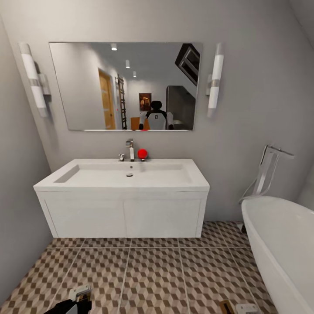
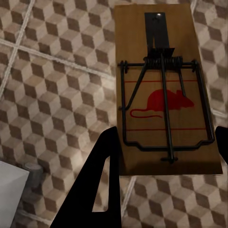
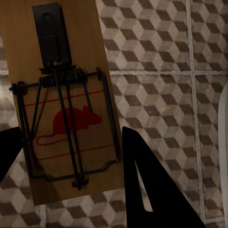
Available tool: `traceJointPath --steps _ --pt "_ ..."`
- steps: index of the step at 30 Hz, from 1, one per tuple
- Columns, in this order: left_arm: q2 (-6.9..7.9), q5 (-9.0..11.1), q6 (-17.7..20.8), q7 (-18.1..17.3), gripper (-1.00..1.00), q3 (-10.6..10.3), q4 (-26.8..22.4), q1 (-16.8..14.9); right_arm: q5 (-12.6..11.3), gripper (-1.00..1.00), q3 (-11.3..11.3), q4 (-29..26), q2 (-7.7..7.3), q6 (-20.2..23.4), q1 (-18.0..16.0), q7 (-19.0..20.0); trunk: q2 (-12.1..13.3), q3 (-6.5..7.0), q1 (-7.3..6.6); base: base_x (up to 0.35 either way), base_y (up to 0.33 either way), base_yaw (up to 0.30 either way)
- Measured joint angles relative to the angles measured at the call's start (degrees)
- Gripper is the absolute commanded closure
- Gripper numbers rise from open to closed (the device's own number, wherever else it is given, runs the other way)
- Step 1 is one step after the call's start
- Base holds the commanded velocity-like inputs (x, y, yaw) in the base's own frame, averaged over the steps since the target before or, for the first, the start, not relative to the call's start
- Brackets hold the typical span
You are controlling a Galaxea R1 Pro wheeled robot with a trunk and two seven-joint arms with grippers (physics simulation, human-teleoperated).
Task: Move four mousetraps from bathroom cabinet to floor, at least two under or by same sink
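Left wrist view: a mousetrap [image 2: 166, 90] is gripped between the left tool's [image 2: 164, 156] fingers in the right half of the frame, above the bathroom floor [image 2: 52, 95]. A second mousetrap [image 3: 59, 104], at left of the right wrist view, is gripped by the right tool [image 3: 71, 152]. The placing step is judged in hand; lowering both beside the bathroom sink [image 1: 126, 176], mid-frame in the head view, is called for.

No readable words or numbers anywhere. Only signs: a red mouse silhouette w/ thin red lines printed on the brown wooden mousetrap plate [image 2: 166, 90] in left wrist view, same on the second plate [image 3: 61, 109] in right wrist view.
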Motion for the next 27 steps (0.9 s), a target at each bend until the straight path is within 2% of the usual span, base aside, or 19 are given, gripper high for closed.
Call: traceJointPath --steps 18,20,27 --pt "-0.36 0.2 -2.0 0.0 1.0 0.3 0.0 0.0 0.0 1.0 0.0 0.0 0.01 0.0 0.0 -0.1 0.0 0.0 0.02 0.014 0.0 0.0" --pt "-0.67 0.2 -1.9 0.0 1.0 0.2 -0.2 0.0 0.0 1.0 0.1 0.0 0.01 0.0 0.0 -0.1 0.0 0.0 0.02 0.0 0.0 0.0" --pt "-3.11 0.1 -1.4 0.0 1.0 0.1 -2.7 0.0 0.0 1.0 0.1 0.0 0.01 0.0 0.0 -0.2 0.0 0.0 0.02 0.0 0.0 0.0"
